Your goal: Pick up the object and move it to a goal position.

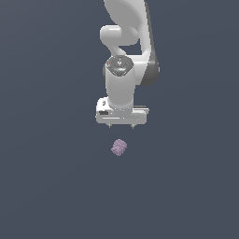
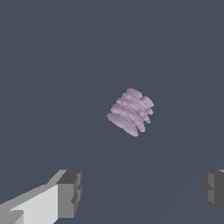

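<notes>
A: Exterior view first. What does it show?

B: The white arm (image 1: 125, 56) reaches down from the top of the frame, and its gripper (image 1: 121, 126) points straight down. The object (image 1: 119, 147), a small pale mauve knobbly chunk, sits on the flat grey bench (image 1: 46, 186) just below the gripper and apart from it. It lines up roughly under the middle of the gripper, maybe a touch toward the exterior view's left.

A: Are the fingers on it?

B: No. Only two short tips poke out under the gripper body, one toward each end, with clear space between them and the chunk. The chunk is much narrower than the gripper.

A: Now the wrist view.

B: The chunk (image 2: 130, 111) lies near the centre, ridged and lumpy, tilted on the grey surface. Two grey fingers (image 2: 70, 194) show at the edge of the picture, one at each side, spread wide and released, with nothing between them. The chunk sits beyond them, touching neither.

A: How high is the gripper above the bench?

B: Hard to tell; the plain surface gives little to judge by, so I would only say it hangs above the chunk.
</notes>
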`<action>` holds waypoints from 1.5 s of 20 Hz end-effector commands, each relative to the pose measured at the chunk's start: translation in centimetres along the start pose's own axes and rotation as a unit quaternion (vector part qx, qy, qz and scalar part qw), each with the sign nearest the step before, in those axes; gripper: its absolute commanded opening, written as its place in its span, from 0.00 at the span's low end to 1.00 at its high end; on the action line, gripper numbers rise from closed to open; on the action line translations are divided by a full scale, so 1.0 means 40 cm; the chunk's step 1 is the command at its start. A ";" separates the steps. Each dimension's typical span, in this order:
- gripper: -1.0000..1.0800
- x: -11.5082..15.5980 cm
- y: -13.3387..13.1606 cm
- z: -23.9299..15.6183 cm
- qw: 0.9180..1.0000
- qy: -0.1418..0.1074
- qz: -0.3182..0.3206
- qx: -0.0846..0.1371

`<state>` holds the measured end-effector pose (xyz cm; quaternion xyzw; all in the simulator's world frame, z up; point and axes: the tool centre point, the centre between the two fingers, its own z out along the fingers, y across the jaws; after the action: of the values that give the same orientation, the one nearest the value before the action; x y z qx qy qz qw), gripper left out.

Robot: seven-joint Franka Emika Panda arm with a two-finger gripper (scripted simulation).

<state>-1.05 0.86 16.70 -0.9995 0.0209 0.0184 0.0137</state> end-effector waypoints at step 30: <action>0.96 0.113 0.029 0.183 0.959 0.021 0.283 -0.007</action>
<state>3.04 -0.26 9.36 -0.9552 0.2959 0.0016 0.0009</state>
